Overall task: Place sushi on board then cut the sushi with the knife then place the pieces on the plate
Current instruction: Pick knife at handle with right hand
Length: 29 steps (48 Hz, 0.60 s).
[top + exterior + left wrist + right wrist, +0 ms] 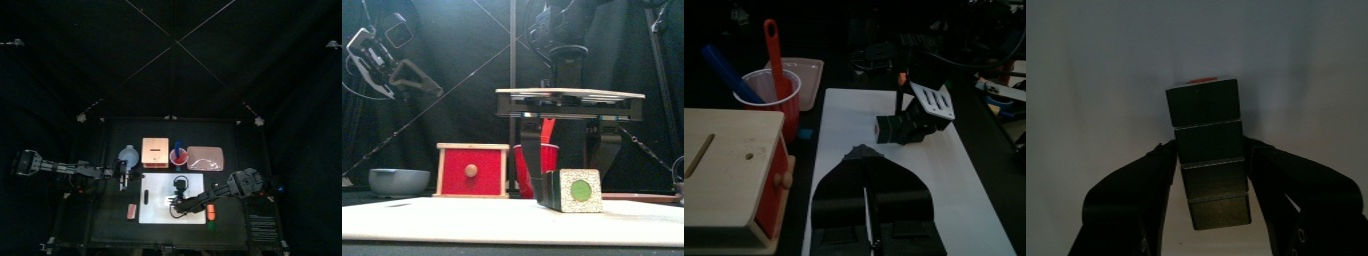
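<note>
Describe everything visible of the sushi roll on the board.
The sushi roll is a short square bar of dark green blocks, four showing in the right wrist view, all joined and uncut. Its front end face is pale and speckled with a round green centre. It lies flat on the white cutting board, lengthwise front to back. The right gripper stands over it, jaws against both long sides. Nothing else touches it.
</note>
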Tool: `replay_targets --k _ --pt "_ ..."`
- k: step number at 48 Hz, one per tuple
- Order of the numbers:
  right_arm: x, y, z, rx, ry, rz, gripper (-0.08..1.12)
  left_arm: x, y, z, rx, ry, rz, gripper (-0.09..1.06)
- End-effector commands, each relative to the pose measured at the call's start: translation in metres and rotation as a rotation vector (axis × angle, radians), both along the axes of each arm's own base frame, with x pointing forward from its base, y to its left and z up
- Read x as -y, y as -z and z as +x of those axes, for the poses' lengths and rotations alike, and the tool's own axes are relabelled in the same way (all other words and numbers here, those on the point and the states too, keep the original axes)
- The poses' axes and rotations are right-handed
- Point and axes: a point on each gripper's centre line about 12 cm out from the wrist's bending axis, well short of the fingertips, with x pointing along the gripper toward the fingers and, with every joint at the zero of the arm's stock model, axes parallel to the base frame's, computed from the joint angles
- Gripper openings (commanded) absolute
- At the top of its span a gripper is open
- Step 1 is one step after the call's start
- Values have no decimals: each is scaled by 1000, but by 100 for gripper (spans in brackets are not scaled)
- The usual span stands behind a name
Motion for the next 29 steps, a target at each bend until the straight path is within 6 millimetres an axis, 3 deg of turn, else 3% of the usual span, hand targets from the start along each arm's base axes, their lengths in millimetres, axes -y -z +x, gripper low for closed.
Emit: replay_targets --k 1,19,29 --pt "-3 -30 5 67 -29 16 86 -1 -3 2 0 -3 0 -2" --pt "7 -63 -11 59 -124 -2 86 -1 -2 2 -14 -3 -2 -2" --pt "18 -102 -29 135 -170 -78 86 -1 -1 2 -15 -3 -2 -2"
